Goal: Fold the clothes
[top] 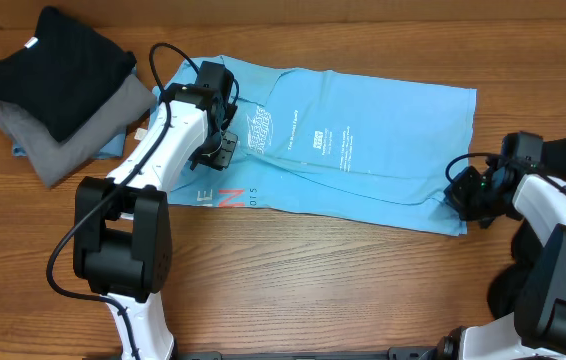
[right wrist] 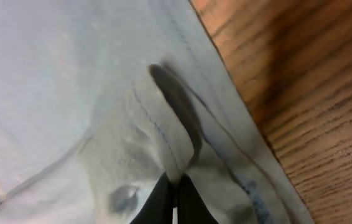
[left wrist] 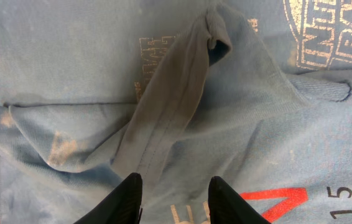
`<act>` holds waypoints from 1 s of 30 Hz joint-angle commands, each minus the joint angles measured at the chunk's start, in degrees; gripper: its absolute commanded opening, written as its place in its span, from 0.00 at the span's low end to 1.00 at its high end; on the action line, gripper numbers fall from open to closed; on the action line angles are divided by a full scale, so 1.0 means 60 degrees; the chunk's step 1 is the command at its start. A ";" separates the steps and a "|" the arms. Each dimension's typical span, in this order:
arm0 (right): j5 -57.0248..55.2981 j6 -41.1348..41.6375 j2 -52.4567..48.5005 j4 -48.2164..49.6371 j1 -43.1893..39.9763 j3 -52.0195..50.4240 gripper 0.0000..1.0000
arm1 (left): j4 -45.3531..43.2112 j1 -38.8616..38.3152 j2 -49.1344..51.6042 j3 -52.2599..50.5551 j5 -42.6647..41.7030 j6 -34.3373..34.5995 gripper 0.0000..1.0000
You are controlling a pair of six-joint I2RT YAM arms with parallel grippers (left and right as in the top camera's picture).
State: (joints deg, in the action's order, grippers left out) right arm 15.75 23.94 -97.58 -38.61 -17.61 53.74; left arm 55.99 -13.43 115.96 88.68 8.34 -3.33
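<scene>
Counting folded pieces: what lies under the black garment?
Under the black garment lies a folded grey garment. A light-blue sliver peeks below it; anything else is hidden.

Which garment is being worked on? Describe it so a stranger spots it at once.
On the wooden table, the widest cloth lying across the middle is a sky-blue T-shirt. Unlike the black garment and grey garment stacked at the far left corner, it bears white print and red-and-white letters.

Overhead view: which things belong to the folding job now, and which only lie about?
In the job:
blue T-shirt, spread on the table
right gripper, shut on its edge
left gripper, open above it

Lying about:
black garment, folded, untouched, far left
grey garment, folded beneath it
</scene>
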 commanded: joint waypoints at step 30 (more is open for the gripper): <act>0.0299 0.1126 0.0044 0.2364 -0.0087 0.0867 0.08 | -0.0295 -0.0051 0.0102 -0.0080 -0.0153 0.0135 0.39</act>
State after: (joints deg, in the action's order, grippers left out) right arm 17.76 29.50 -97.58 -24.67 -17.72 57.47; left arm 54.41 -13.43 115.96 88.64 8.34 -3.33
